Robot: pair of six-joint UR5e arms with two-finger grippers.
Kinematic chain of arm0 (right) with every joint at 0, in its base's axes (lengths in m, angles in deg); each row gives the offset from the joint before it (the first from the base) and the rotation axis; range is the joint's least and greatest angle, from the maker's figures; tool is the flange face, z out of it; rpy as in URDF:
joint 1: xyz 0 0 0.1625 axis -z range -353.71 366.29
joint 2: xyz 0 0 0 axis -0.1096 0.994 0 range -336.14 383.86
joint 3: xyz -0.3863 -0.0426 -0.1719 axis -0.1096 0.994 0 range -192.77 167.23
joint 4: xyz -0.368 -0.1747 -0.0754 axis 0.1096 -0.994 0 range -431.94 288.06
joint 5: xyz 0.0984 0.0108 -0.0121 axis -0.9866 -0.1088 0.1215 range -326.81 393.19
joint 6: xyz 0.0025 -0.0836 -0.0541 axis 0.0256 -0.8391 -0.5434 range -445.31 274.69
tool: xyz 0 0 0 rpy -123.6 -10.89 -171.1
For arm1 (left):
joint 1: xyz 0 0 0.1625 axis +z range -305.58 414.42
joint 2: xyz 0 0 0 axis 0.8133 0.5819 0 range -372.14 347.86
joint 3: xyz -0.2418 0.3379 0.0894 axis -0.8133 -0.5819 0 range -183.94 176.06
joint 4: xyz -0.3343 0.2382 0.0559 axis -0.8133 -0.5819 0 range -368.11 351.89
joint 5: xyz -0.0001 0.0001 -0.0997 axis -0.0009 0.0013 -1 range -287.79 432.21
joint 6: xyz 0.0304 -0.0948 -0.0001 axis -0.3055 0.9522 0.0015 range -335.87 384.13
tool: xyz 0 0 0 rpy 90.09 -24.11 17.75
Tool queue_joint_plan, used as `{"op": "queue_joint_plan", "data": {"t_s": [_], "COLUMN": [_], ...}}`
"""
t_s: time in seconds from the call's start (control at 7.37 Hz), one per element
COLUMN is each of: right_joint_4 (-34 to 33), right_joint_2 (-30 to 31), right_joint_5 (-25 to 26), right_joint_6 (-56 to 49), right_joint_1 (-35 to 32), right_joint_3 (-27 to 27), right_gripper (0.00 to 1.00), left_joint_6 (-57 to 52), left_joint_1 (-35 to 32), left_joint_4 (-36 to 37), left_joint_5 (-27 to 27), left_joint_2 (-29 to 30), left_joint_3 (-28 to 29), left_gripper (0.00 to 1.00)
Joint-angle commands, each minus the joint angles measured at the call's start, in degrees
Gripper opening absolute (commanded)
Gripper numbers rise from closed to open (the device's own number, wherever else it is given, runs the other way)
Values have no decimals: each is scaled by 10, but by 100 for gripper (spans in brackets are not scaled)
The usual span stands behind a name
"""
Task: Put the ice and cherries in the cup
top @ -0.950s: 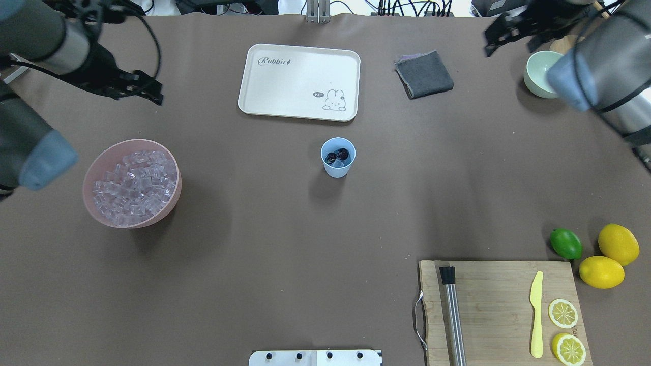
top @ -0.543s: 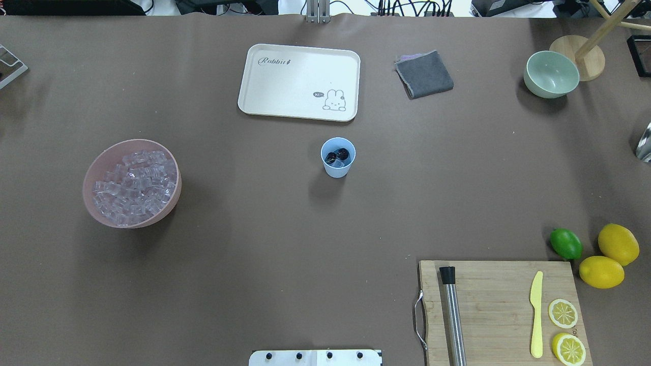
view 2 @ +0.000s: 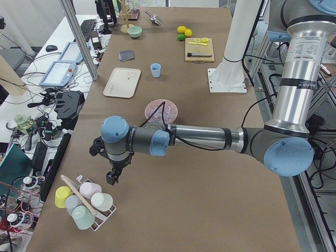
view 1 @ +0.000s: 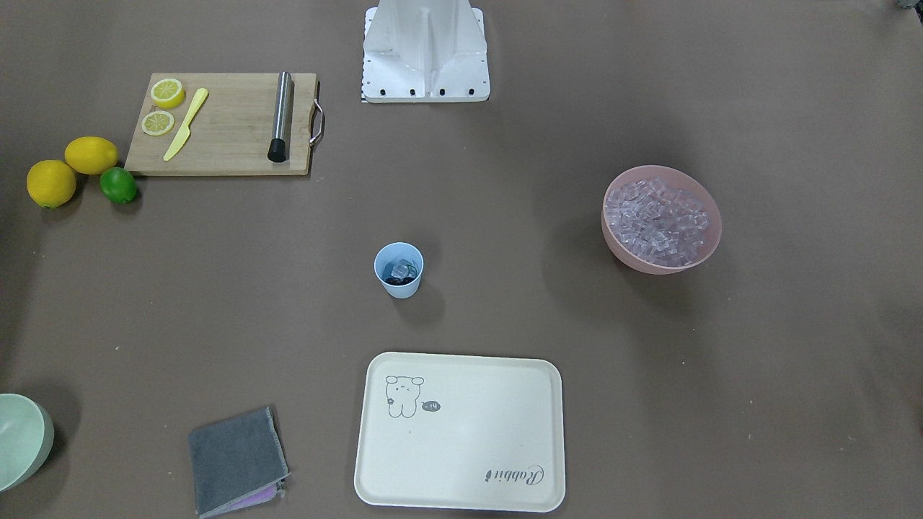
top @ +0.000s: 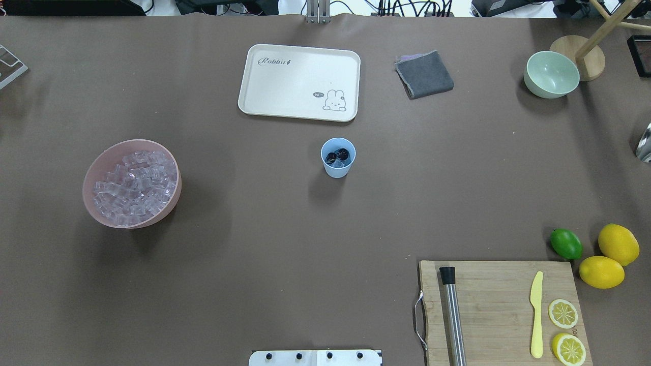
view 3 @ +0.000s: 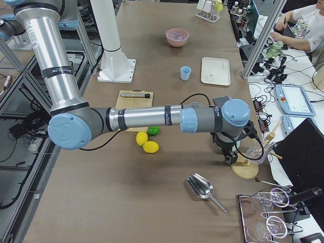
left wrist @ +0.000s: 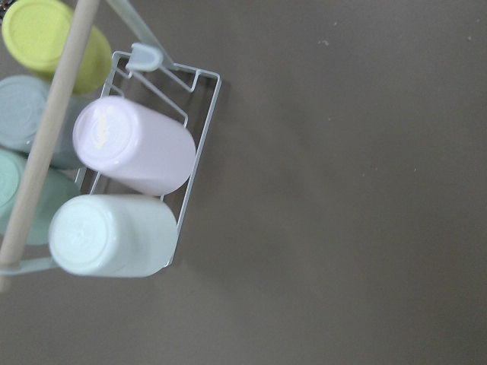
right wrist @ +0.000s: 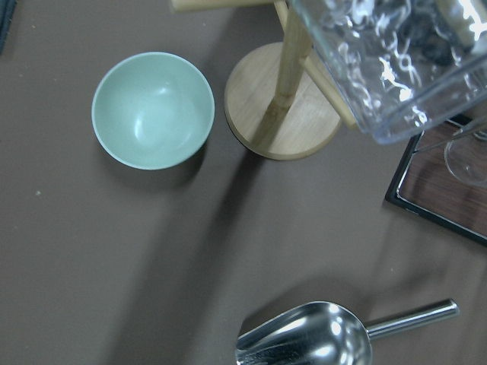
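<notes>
Centre of the bench (top: 254, 254), the cup (top: 337, 171) half hides cherries (top: 339, 154) and ice (view 1: 401, 267). Left gripper (view 2: 112, 180) and right gripper (view 3: 232, 159) hang at opposite ends; their opening is unreadable.

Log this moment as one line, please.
cup: cherries, ice inside | left gripper: near cup rack | right gripper: by wooden stand | jaws: unclear

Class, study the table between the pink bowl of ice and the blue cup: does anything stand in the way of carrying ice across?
Nothing visible does. Between the pink bowl of ice and the cup lies only bare table; the tray sits beyond the cup, off that line.
</notes>
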Motion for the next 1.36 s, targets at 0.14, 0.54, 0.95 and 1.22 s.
{"op": "queue_joint_plan", "data": {"t_s": [0.14,0.54,0.95,1.22], "right_joint_4": [-2,-7,-13,-44], "right_joint_2": [23,32,38,56], "right_joint_5": [96,75,14,14], "right_joint_6": [36,39,72,162], "right_joint_1": [38,37,37,37], "right_joint_3": [1,-22,-24,-65], "right_gripper": [99,99,99,99], "left_joint_6": [0,1,40,47], "left_joint_1": [-6,-7,-5,-6], "left_joint_4": [62,66,66,65], "left_joint_5": [-31,-29,-29,-30], "left_joint_2": [-4,-35,-34,-36], "left_joint_3": [-52,-91,-107,-108], "left_gripper": [98,98,98,98]}}
